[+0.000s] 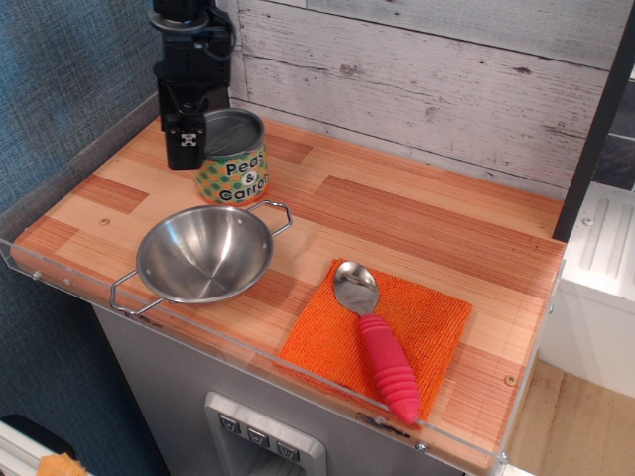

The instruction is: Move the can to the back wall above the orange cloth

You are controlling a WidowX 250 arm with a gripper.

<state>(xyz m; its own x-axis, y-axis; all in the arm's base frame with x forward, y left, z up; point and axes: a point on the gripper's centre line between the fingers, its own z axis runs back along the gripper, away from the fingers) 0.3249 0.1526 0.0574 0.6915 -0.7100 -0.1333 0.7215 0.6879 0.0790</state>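
Note:
The can [234, 164], a short tin with a grey metal top and a green "Peas & Carrots" label, is at the back left of the wooden counter, just behind the steel bowl. My black gripper [201, 142] comes down from above and is shut on the can's left rim; one finger [185, 142] shows outside the rim and the other is hidden. The orange cloth [437, 322] lies at the front right. The whitewashed plank back wall [417, 79] runs behind the counter, to the right of the can.
A steel two-handled bowl [203, 255] sits front left, close to the can. A pink-handled spoon [382, 357] lies on the cloth. A dark post [595, 129] stands back right. A blue textured wall [69, 89] is on the left. A clear lip [248, 347] edges the front.

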